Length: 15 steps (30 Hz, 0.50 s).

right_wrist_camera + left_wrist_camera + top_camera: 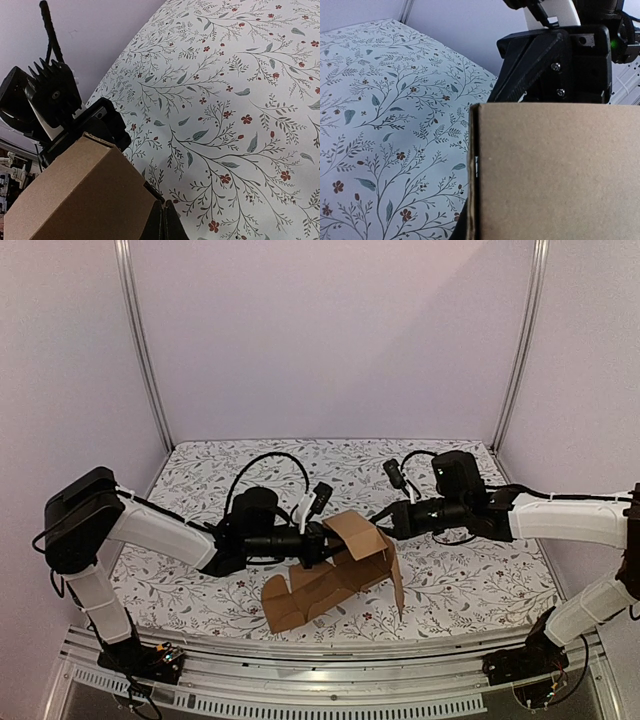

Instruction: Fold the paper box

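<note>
The paper box (330, 585) is brown cardboard, half folded, with raised walls and an open flap lying toward the table's front edge. My left gripper (318, 545) is shut on the box's upper left wall. In the left wrist view that wall (555, 175) fills the lower right and hides most of the fingers. My right gripper (385, 523) is at the box's upper right corner. In the right wrist view its fingertips (167, 206) are pressed together with nothing between them, right beside the box's wall (75, 195).
The floral tablecloth (210, 480) covers the table. White walls and metal posts (145, 350) enclose the back and sides. A metal rail (330, 660) runs along the near edge by the arm bases.
</note>
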Each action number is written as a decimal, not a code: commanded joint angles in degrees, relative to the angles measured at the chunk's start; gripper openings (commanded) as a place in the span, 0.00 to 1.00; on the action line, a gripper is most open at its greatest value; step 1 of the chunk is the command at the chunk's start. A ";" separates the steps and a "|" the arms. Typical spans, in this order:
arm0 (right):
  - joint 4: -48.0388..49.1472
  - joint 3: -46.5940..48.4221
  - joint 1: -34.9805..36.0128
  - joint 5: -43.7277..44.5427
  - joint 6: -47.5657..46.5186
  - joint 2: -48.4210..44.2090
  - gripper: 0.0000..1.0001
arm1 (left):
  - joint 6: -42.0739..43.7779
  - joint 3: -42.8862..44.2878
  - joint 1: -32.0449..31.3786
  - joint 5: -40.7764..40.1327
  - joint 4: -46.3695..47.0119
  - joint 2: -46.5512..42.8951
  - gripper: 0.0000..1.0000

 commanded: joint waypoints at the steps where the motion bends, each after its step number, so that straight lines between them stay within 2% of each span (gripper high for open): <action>1: 3.71 -0.11 1.09 -2.50 1.92 0.62 0.00 | -0.97 0.62 0.96 0.85 2.11 -0.60 0.00; 15: 5.69 0.06 2.12 -8.56 4.49 2.08 0.00 | -1.89 0.68 1.99 -2.51 3.76 -0.77 0.00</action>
